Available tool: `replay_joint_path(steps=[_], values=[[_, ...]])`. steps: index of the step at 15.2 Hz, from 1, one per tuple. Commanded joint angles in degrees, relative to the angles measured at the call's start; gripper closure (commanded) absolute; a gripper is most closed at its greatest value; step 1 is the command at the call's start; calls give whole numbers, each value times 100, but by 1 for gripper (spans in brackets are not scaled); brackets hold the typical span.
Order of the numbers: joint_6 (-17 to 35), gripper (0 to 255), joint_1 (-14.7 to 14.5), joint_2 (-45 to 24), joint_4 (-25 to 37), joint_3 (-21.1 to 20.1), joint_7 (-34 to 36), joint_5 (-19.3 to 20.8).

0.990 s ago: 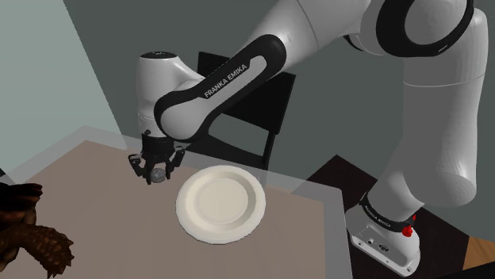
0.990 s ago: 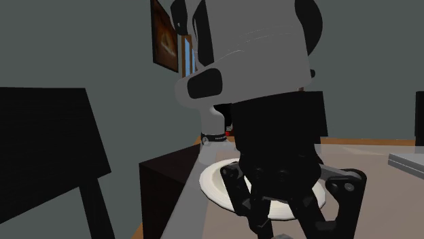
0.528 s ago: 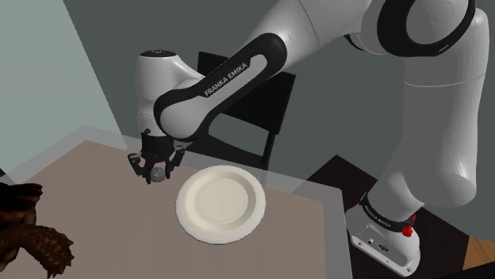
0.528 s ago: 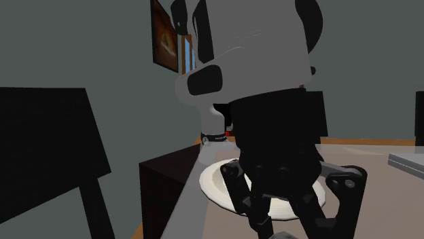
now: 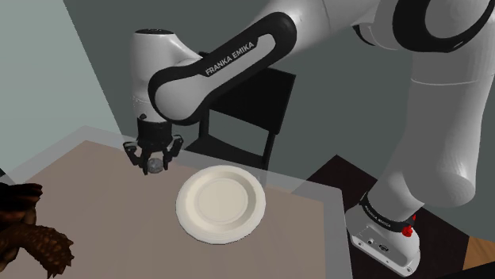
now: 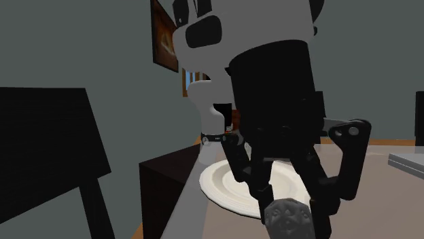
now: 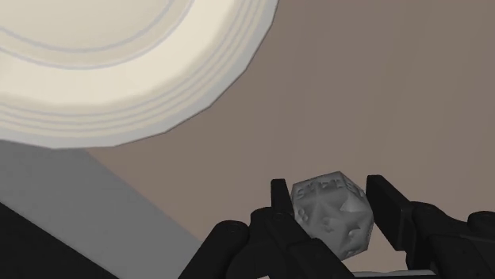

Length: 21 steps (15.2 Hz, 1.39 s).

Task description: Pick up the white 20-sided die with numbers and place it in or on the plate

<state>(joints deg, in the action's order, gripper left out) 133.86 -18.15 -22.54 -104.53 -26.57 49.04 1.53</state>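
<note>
Closest to you in the wrist view, the claw pinches the die, with one black finger pressed to each side. The die is drawn grey, many-faced, with faint marks on its faces. Under it you see the brown counter; whether the die touches that surface you cannot tell from here. A little further on lies the cream plate, apart from the die and with nothing on it.

In the shoulder view you find the claw pointing down over the counter, with the die between its fingertips, just off the plate's upper-left rim. A dark brown, rough lump sits at that view's lower left corner. Behind the counter stands a black chair, and the arm's stand is at the lower right.

From the second exterior view you look past the claw and the die to the plate behind them. Further back, a framed picture hangs on the grey wall.
</note>
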Motion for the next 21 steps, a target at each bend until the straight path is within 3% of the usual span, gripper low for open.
replay_joint_path(steps=[1, 8, 15, 21], values=[[-142, 255, 4, 60, 85, -18, 5, -25], [-566, 255, 46, 279, 308, -70, -11, -122], [-76, 255, 410, 1969, -1733, -339, -538, -1125], [-52, 255, 288, 3464, -3170, -293, -1118, -2138]])
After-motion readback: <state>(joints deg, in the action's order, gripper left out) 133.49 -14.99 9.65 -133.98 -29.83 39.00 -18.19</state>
